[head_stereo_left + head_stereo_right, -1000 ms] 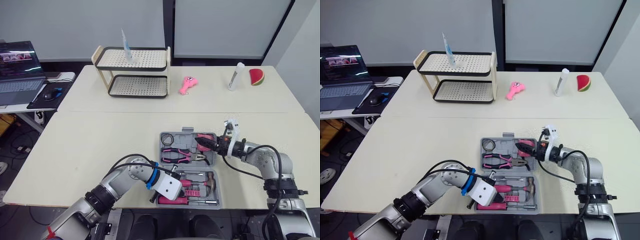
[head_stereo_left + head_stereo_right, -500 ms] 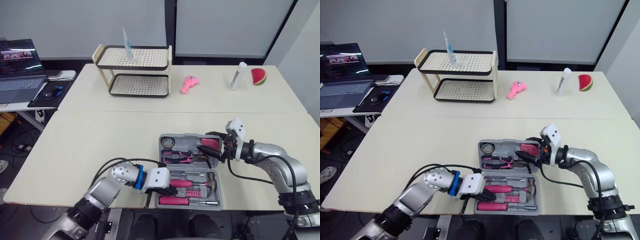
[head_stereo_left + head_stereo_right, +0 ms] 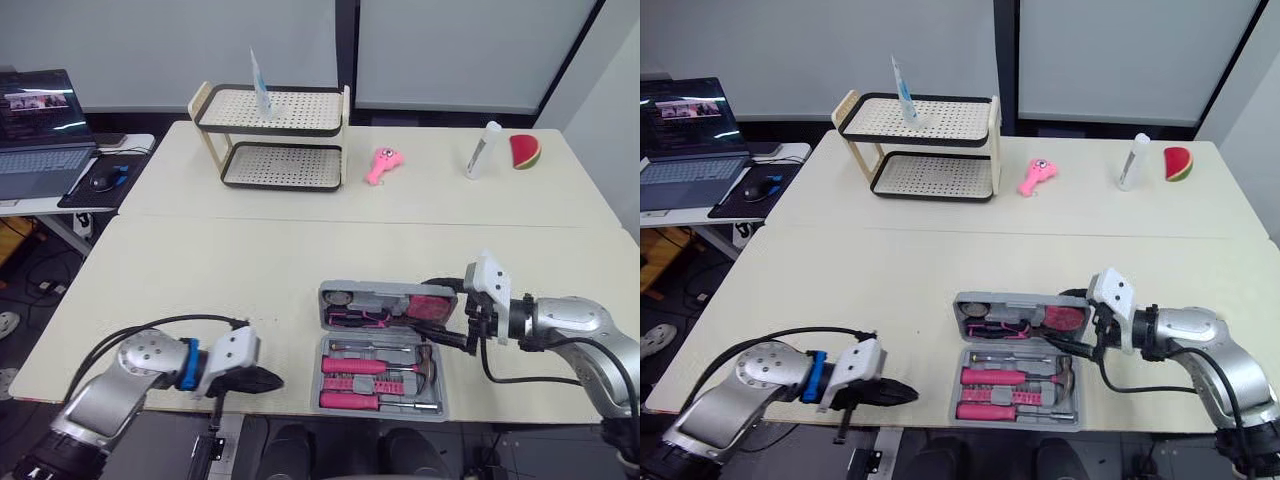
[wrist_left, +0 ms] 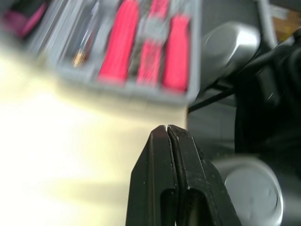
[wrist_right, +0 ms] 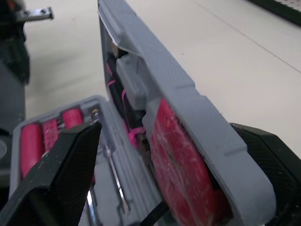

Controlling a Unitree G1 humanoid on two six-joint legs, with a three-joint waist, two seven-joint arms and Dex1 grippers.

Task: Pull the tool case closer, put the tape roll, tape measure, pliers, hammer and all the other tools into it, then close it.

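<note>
The grey tool case (image 3: 380, 375) lies near the table's front edge with pink-handled tools in its near half. Its far half, the lid (image 3: 385, 297), stands tilted up on the hinge and carries pink tools inside (image 5: 183, 155). My right gripper (image 3: 452, 335) is at the lid's right end, open around the lid, one finger (image 5: 70, 174) on its inner side and the other behind it. My left gripper (image 3: 270, 380) is shut with nothing in it, low at the front edge, left of the case and apart from it; its fingertips (image 4: 167, 129) are pressed together.
A two-tier rack (image 3: 270, 140) stands at the back left with a pink toy (image 3: 378, 167) to its right. A white bottle (image 3: 480, 150) and a watermelon slice (image 3: 525, 152) sit at the back right. A laptop (image 3: 40, 130) and mouse (image 3: 103, 181) are on a side desk.
The lid has swung up from flat to tilted, with my right gripper on its right end. My left gripper has pulled back from the case to the left. The camera has shifted.
</note>
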